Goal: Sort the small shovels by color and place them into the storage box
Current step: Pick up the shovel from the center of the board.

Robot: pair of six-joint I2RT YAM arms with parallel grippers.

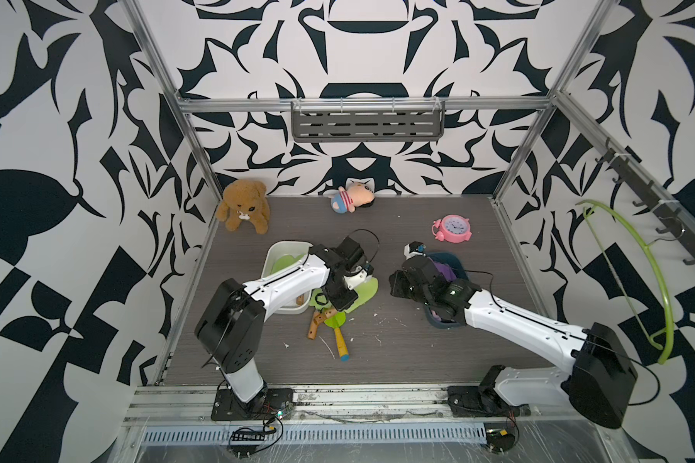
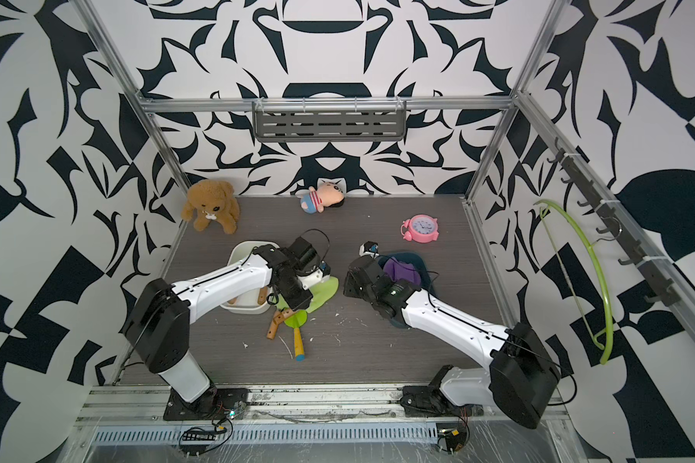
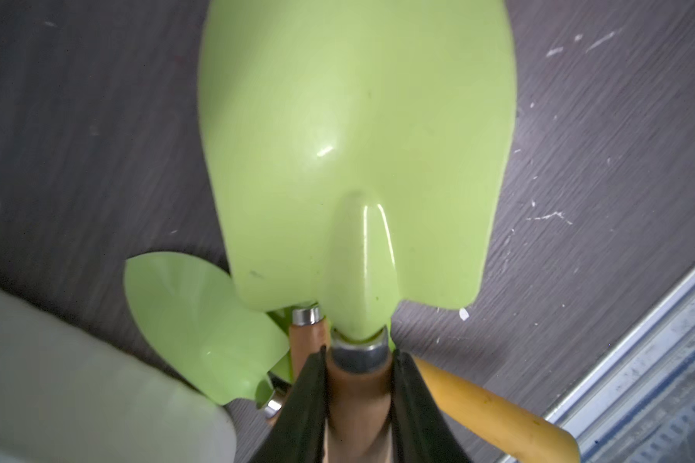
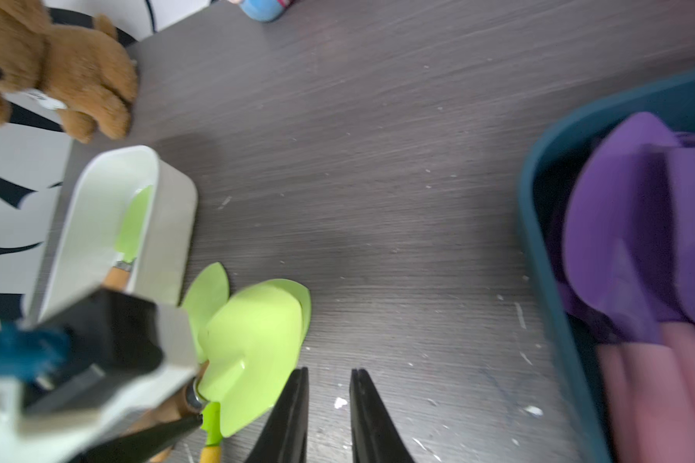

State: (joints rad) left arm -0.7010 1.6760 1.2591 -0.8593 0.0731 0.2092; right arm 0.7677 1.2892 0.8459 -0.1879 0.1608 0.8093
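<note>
Left gripper is clamped on the brown handle of a lime-green plastic shovel, at table centre, just right of the white plastic box. Right gripper is empty, with its jaws slightly parted. Purple pink-handled shovels lie in the dark-blue box, right side.

One white box, one teal box, one teddy bear, one plush doll, one pink clock, one yellow-handled shovel
</note>
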